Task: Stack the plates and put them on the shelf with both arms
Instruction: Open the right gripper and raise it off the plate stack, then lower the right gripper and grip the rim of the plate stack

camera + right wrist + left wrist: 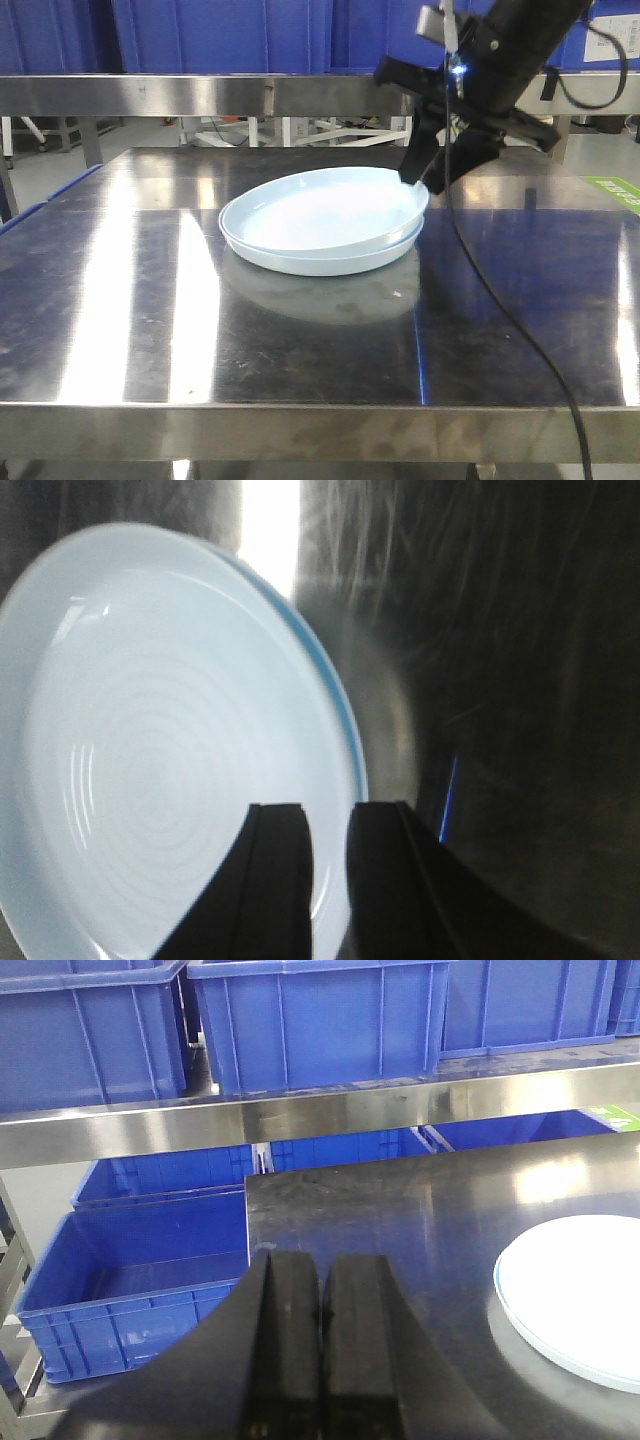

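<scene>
The two plates (322,222) are sitting nested, one in the other, at the middle of the steel table (150,300), and both are lying empty. The upper one is sitting tilted, its right side raised, so a sliver of the lower rim is showing at the right.

The right gripper (425,183) is reaching down at the stack's far right edge. In the right wrist view its fingers (280,880) are standing narrowly apart with the rim running into the gap. That view is blurred, so I cannot tell whether they are pinching the rim or only straddling it. The left gripper (320,1270) is hanging off to the left, well apart from the plates, with its fingers pressed together on nothing.

The main risk, as I am judging it, is a lift from one side. With only the right edge held, the stack would be tipping, and the smooth upper plate could be sliding off the lower one. The black cable (500,300) is trailing across the table just right of the stack and could be dragging on it. The shelf (200,95) is sitting low behind, so a tilted stack could be knocking its front edge.

Blue bins (320,1020) are standing on the shelf with their contents hidden. A lower blue crate (130,1290) at the left is looking empty.
</scene>
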`<state>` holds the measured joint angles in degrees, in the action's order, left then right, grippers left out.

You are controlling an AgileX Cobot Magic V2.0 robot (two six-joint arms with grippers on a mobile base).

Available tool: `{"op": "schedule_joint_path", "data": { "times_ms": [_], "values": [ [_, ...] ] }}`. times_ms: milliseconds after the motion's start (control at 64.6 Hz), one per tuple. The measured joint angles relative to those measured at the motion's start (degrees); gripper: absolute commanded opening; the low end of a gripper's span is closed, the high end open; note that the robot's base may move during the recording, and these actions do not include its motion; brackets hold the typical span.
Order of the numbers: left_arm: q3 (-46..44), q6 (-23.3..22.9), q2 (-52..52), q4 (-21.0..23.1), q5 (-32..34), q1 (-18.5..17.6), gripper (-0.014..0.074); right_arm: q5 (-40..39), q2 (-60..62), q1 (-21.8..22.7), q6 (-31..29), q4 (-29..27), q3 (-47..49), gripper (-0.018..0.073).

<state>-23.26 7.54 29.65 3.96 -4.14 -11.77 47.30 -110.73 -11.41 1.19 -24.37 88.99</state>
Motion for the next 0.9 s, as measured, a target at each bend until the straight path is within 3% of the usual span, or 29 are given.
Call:
{"op": "schedule_joint_path", "data": {
  "times_ms": [279, 433, 588, 743, 898],
  "values": [
    [0.00, 0.00, 0.00, 0.00, 0.00, 0.00, 0.0083, -4.19, 8.03, 0.00, -2.59, 14.12, -3.79, 0.0257],
    [0.00, 0.00, 0.00, 0.00, 0.00, 0.00, 0.0083, -10.52, 13.59, 0.00, -2.90, 17.15, -11.37, 0.0257],
    [0.00, 0.00, 0.00, 0.00, 0.00, 0.00, 0.0083, -15.30, 18.14, 0.00, -2.67, 13.14, -18.65, 0.0257],
    [0.00, 0.00, 0.00, 0.00, 0.00, 0.00, 0.0083, -14.85, 17.05, 0.00, -2.53, 4.92, -19.57, 0.0260],
    [0.00, 0.00, 0.00, 0.00, 0.00, 0.00, 0.0083, -13.06, 13.11, 0.00, -2.43, 1.30, -18.92, 0.0284]
  ]
}}
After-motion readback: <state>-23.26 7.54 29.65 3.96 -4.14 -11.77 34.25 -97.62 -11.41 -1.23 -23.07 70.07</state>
